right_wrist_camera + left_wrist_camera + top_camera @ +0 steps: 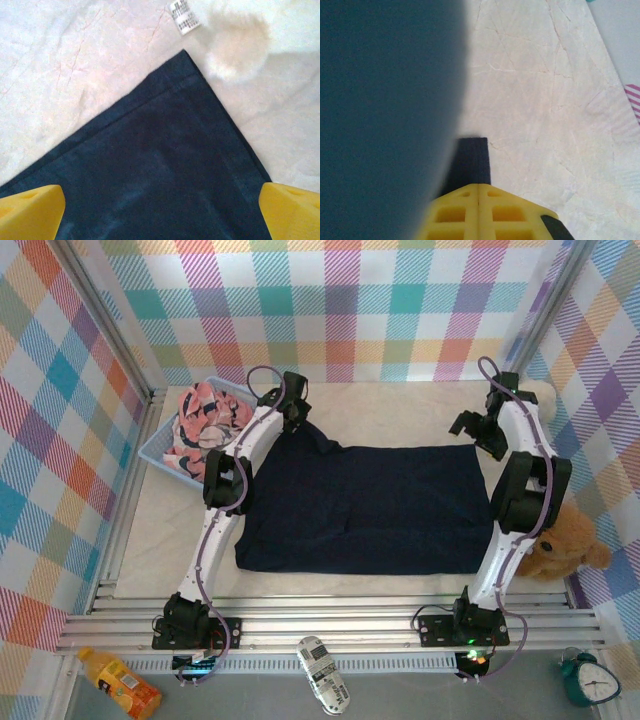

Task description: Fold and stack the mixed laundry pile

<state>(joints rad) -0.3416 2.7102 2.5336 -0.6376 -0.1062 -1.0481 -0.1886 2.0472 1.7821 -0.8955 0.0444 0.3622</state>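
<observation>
The dark navy T-shirt (370, 505) lies spread flat across the middle of the table. My left gripper (293, 410) sits at the shirt's far left corner, where the cloth rises in a peak. In the left wrist view its yellow fingers (455, 215) are pressed together, so the left gripper (479, 186) is shut on a dark strip of the shirt (472, 160). My right gripper (478, 430) hovers open over the far right corner. Seen from the right wrist, that gripper (160, 215) has navy cloth (165, 165) below its spread fingertips. The pink printed garment (205, 425) is heaped in the basket.
The light blue basket (158, 455) stands at the far left of the table. A brown plush bear (562, 550) sits by the right arm. A white plush toy (240, 45) with a tag (184, 17) lies just beyond the shirt's far right corner.
</observation>
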